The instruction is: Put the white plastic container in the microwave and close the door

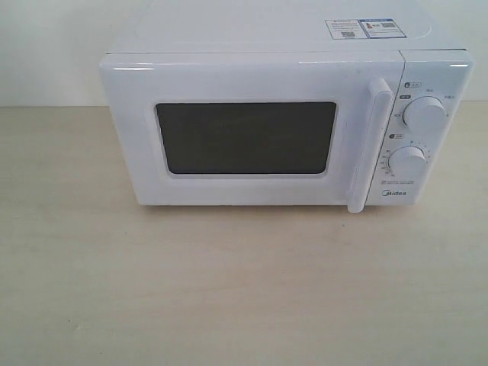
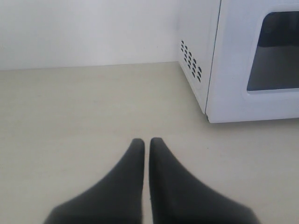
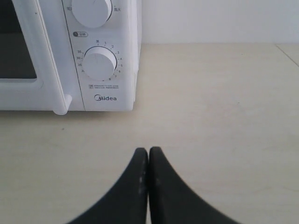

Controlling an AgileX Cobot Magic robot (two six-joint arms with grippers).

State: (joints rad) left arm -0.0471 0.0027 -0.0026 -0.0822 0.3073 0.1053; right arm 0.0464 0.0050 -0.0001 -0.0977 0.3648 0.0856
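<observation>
The white Midea microwave (image 1: 286, 122) stands at the back of the table with its door (image 1: 248, 137) shut; the long vertical handle (image 1: 366, 145) and two round dials (image 1: 424, 116) face me. The white plastic container shows in no view. Neither gripper appears in the exterior view. In the left wrist view my left gripper (image 2: 146, 141) is shut and empty over bare table, short of the microwave's left front corner (image 2: 208, 116). In the right wrist view my right gripper (image 3: 148, 150) is shut and empty, in front of the microwave's dial panel (image 3: 100, 63).
A pale wooden tabletop (image 1: 229, 290) stretches in front of the microwave. A white wall (image 1: 46, 46) rises behind. Vent slots (image 2: 190, 60) mark the microwave's left side. Stickers (image 1: 362, 28) lie on its top.
</observation>
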